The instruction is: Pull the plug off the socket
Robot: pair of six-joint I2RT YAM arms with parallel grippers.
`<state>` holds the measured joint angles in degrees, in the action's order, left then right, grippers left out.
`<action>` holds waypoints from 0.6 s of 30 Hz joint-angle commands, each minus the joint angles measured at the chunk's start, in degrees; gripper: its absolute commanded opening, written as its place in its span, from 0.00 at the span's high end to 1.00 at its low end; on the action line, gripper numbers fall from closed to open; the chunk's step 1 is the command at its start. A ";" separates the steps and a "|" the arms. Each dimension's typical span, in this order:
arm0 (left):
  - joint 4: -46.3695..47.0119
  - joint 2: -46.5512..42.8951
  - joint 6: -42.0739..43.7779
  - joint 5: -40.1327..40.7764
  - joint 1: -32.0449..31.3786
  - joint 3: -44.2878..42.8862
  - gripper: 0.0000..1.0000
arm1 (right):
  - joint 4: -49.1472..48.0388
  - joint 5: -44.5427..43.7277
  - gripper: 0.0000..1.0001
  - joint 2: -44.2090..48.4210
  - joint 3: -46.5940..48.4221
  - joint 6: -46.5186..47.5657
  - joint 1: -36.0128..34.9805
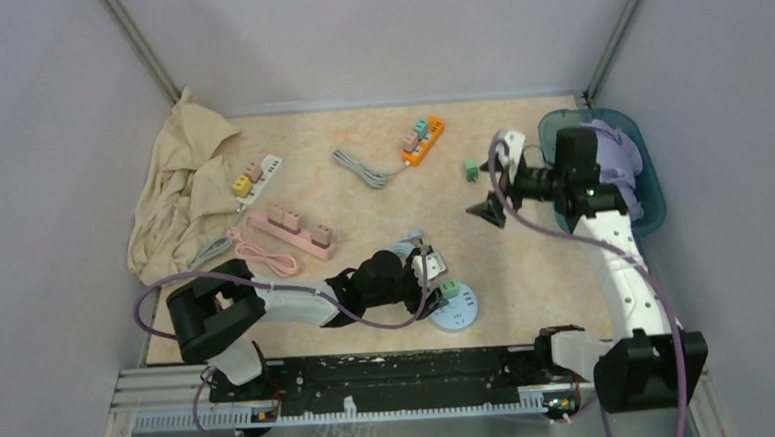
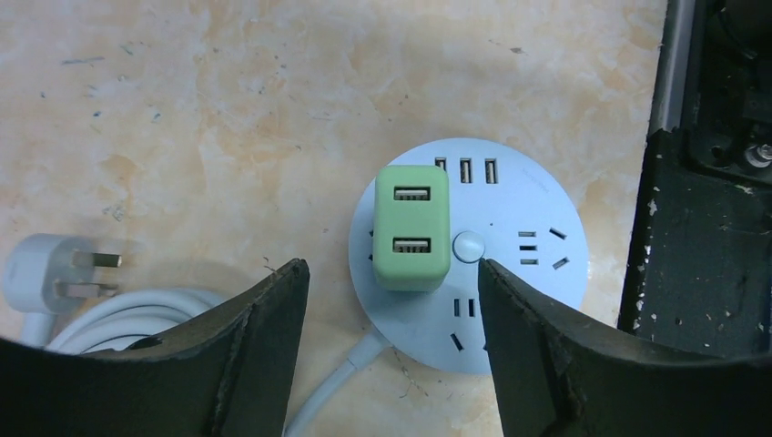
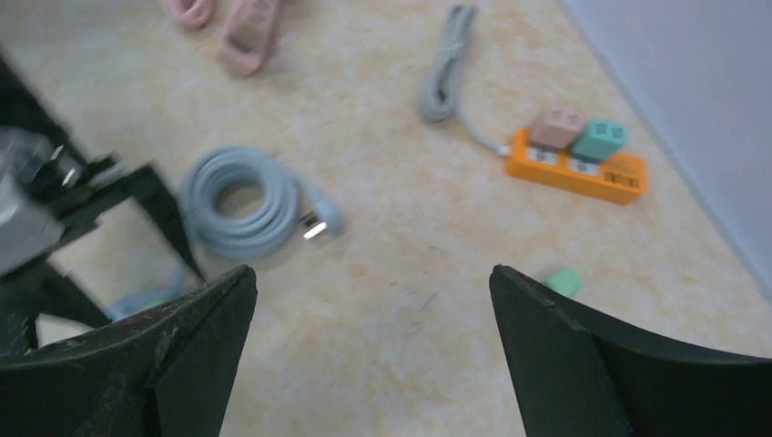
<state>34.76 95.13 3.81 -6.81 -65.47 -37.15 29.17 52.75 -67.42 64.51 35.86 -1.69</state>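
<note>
Near edge, lower left of the top view: left arm (image 1: 288, 302) lies low over the surface (image 1: 374, 219). Its forearm is stretched rightward and its wrist is bent down toward the round socket (image 2: 510, 309).

Left claw (image 2: 390, 271) is released. In its wrist view the two dark fingers (image 2: 264, 346) stand apart at the bottom of the frame with nothing gripped. Their tips flank the near side of the socket.

Green plug (image 2: 411, 228) is seated in the left half of the socket, two USB ports facing up, just past the gap between the open fingers. Cannot tell whether either finger touches it.

Coiled cable (image 2: 137, 309) and its pronged end lie at the left edge of that view, beside the left finger.

Lower right of the top view: right arm (image 1: 621, 266) rises from its base, white link climbing toward the upper left. The wrist is turned leftward and held above the surface.

Right claw (image 3: 371, 273) is released, spread wide and empty, with only bare surface between its fingers. A second green plug (image 3: 564, 280) lies loose on the surface beside the right finger, as its wrist view shows it.

Farther back:
- Orange power strip (image 3: 592, 173) at centre top, with a pink and a teal plug in it and its grey cord bundled beside it.
- Pink power strip (image 1: 294, 231) left of centre.
- Crumpled cloth (image 1: 177, 189) at the far left.
- Blue bin (image 1: 655, 204) at the far right, under the right wrist.
</note>
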 commanded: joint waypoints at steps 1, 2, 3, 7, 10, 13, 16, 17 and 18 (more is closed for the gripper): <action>2.98 -4.99 3.11 0.02 0.24 2.63 0.27 | 8.78 17.29 0.01 7.69 -11.71 27.12 -0.44; 3.30 -5.96 3.37 0.00 0.20 3.32 0.28 | 11.05 17.34 0.01 9.04 -13.21 29.97 -1.01; 3.36 -6.99 3.52 0.05 0.27 3.96 0.30 | 13.99 16.96 0.01 9.96 -14.21 33.97 -1.67; 3.21 -11.85 2.58 0.87 0.31 6.45 0.32 | 25.38 12.85 0.01 9.36 -16.10 49.03 -5.41; 3.40 -15.32 0.33 2.69 0.28 8.52 0.33 | 27.99 10.45 0.02 8.53 -17.90 52.63 -8.29; 5.05 -18.11 -2.37 3.65 0.35 11.45 0.33 | 26.29 7.92 0.04 8.36 -20.74 52.20 -10.91; 7.65 -19.63 -5.35 3.58 0.37 14.32 0.35 | 21.04 3.14 0.06 7.86 -23.49 49.17 -14.85; 8.77 -19.82 -6.37 3.50 0.39 15.39 0.35 | 19.17 1.90 0.09 7.40 -24.26 47.69 -16.03; 9.73 -19.84 -7.20 3.39 0.37 16.40 0.35 | 16.76 1.10 0.14 6.95 -24.94 45.38 -17.15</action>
<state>39.27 76.44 1.50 -4.01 -65.47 -24.32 52.66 57.25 -59.31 41.34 82.76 -15.16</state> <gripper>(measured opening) 0.655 0.918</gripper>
